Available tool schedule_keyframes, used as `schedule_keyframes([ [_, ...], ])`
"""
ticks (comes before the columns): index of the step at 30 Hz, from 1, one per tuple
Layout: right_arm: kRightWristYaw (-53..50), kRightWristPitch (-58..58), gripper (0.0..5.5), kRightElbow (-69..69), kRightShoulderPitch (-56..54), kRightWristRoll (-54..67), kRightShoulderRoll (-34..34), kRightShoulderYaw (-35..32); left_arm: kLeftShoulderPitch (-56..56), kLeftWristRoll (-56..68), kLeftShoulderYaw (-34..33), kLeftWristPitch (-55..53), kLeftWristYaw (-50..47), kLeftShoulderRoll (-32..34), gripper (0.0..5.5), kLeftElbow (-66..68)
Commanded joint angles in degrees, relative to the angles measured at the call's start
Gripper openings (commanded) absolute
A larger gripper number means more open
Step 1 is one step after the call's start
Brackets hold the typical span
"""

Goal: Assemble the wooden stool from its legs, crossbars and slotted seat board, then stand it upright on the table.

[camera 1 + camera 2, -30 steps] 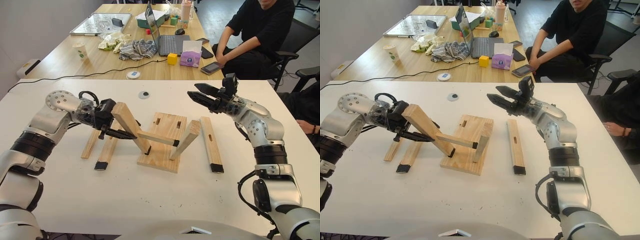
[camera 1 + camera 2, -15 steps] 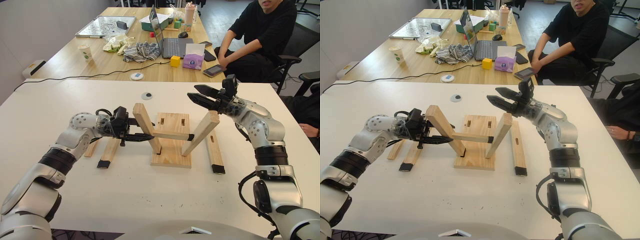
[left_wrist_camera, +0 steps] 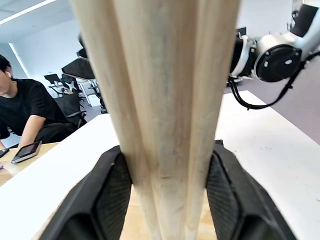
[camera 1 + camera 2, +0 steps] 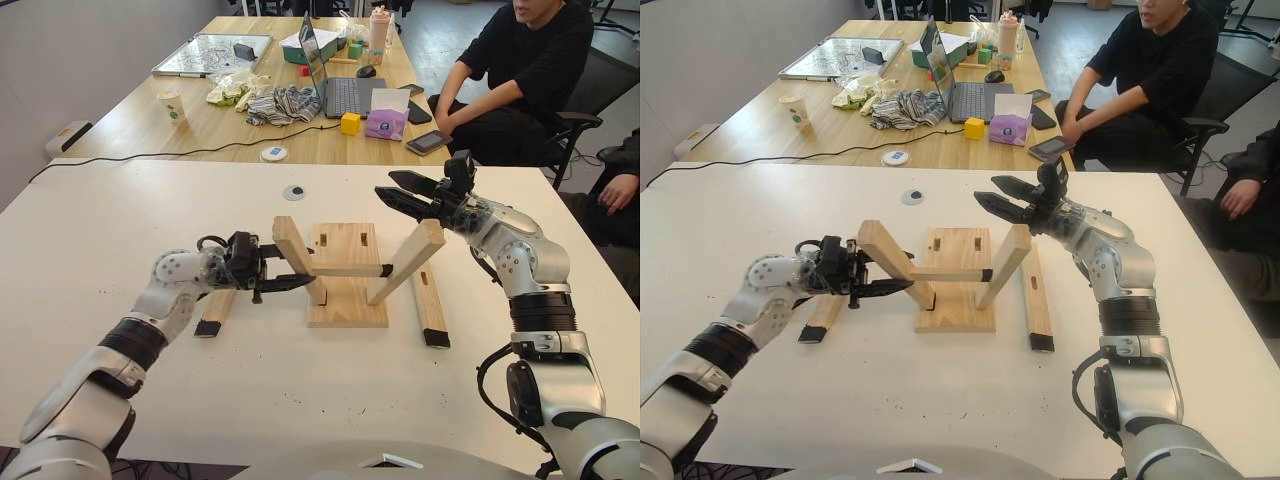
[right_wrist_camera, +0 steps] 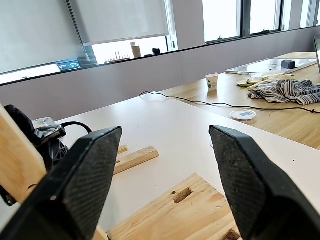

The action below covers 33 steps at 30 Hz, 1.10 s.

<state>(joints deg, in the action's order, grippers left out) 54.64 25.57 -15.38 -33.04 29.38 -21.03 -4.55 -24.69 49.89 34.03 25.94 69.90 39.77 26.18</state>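
The slotted seat board [image 4: 347,300] lies flat mid-table. Over it stands a frame of two legs joined by a crossbar [image 4: 348,270], both legs leaning. My left gripper [image 4: 280,281] is shut on the frame's left leg [image 4: 296,255]; in the left wrist view that leg [image 3: 165,100] sits between the black fingers [image 3: 112,195]. My right gripper [image 4: 400,195] hangs open just above the top of the right leg [image 4: 408,262], not touching it; its fingers [image 5: 85,175] are partly spread. A loose slotted leg [image 4: 428,305] lies right of the board. More loose pieces [image 4: 214,310] lie left of it.
A small white disc with a dark centre [image 4: 292,191] lies on the white table [image 4: 330,400] behind the board. A black cable [image 4: 150,153] runs along the far edge. Beyond is a wooden table [image 4: 200,110] with a laptop, clothes and cups. The near half of the white table is bare.
My left gripper has carried the leg frame to the right and stood it more upright over the seat board. The right arm kept still. The head camera has shifted.
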Motion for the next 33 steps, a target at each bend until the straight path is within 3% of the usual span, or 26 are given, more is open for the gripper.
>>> schedule_keyframes([
  [1,-1.87,2.21,3.22,3.37,0.10,0.25,-1.90,-1.15,26.29,-47.28,34.29,-17.22,-11.58,-7.84,2.01,38.70],
  [6,-2.23,1.65,3.22,3.25,0.02,0.19,-1.64,-1.32,24.00,-45.23,34.07,-18.88,-6.95,-7.28,2.01,34.49],
  [10,-3.52,0.48,3.22,2.77,-0.52,0.54,-1.23,-2.74,23.53,-44.40,30.45,-14.32,-11.58,-4.27,2.01,29.99],
  [11,-4.00,0.11,3.22,2.56,-0.65,0.64,-1.17,-3.30,22.14,-43.60,27.82,-12.76,-13.29,-2.39,2.01,27.47],
  [12,-4.44,-0.26,3.22,2.34,-0.74,0.71,-1.12,-3.77,20.41,-41.37,24.44,-12.08,-13.81,-0.50,2.45,24.33],
  [16,-5.76,-1.12,3.22,2.74,-0.06,0.87,-0.92,-4.88,12.74,-34.33,12.34,-11.00,-10.67,7.69,3.05,17.34],
  [21,-7.65,-2.47,3.22,3.10,-0.04,0.76,-0.78,-6.87,11.99,-31.43,5.43,-23.69,-9.32,17.96,3.76,-7.33],
  [24,-10.90,-2.56,3.22,2.82,-0.12,2.07,-3.72,-12.95,15.55,-22.22,-3.48,-33.03,-11.87,22.64,3.76,-23.18],
  [28,-1.72,7.15,3.22,5.93,10.33,7.69,-13.94,-17.71,16.57,-3.42,-22.52,-43.71,-12.48,21.94,3.76,-30.51],
  [30,2.78,11.27,3.22,9.99,18.91,9.36,-18.88,-18.92,14.19,-1.30,-28.34,-45.82,-12.91,19.82,3.76,-26.23],
  [33,7.33,13.88,3.22,18.39,29.63,9.14,-22.09,-14.85,12.40,-3.19,-35.73,-44.35,-22.53,12.68,3.76,-21.47],
])
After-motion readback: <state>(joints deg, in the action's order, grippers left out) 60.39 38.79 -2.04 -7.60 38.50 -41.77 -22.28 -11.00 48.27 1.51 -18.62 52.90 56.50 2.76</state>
